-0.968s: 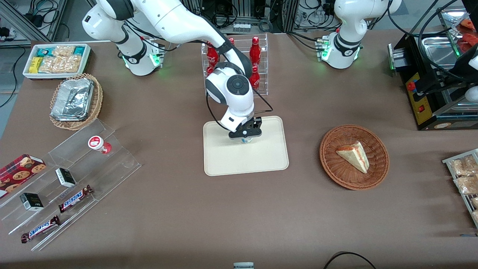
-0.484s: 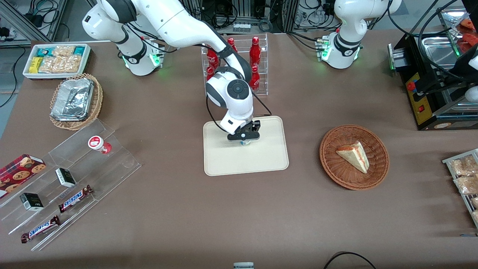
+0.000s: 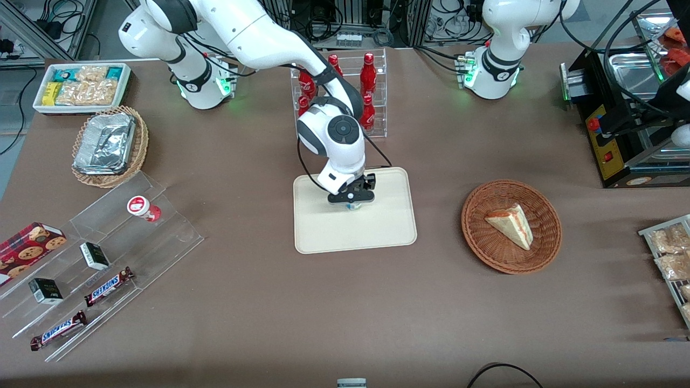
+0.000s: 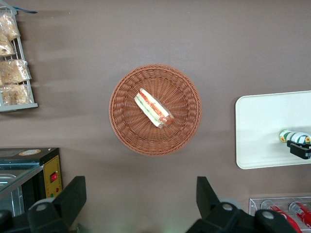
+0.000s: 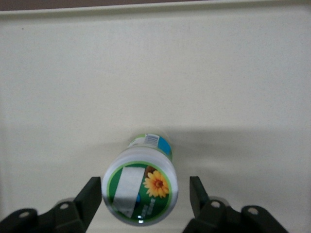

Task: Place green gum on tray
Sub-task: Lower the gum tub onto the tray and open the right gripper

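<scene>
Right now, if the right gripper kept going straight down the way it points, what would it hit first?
The gripper, open, straddles the green gum, so its fingers would probably pass it and meet the tray; depth is unclear.

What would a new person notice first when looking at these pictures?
First the white working arm bent over the middle of the table, its claw low over the cream tray. The claw is open, a finger on each side of the green gum, which stands on the tray. Next comes the brown wicker basket with a sandwich wedge, beside the tray toward the parked arm's end.
</scene>
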### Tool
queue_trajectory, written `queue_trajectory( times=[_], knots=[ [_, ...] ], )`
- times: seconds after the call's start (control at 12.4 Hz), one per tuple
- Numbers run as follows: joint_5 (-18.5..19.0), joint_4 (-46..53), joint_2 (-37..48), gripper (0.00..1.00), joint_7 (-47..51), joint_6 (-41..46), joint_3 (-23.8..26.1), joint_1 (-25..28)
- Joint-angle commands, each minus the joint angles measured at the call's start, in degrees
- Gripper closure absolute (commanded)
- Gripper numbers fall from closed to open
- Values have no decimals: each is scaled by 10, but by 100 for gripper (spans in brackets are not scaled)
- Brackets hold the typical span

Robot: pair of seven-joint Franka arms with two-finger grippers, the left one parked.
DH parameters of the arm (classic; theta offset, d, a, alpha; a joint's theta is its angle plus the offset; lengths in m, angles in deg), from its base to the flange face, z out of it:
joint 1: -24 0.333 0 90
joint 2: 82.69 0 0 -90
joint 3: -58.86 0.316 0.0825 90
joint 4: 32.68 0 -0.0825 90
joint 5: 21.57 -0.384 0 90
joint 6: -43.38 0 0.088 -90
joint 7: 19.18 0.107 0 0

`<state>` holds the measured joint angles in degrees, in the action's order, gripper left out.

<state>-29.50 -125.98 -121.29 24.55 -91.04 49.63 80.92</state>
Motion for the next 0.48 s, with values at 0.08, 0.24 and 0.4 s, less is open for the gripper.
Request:
queue_trajectory(
  times=[0.08, 0.24, 0.4],
  knots=[
    [-5, 4, 2, 0, 10, -1, -3, -2],
    [-7, 0, 27, 0, 21, 11, -3, -4],
    [-7, -25, 85, 0, 24, 34, -8, -9]
  ],
)
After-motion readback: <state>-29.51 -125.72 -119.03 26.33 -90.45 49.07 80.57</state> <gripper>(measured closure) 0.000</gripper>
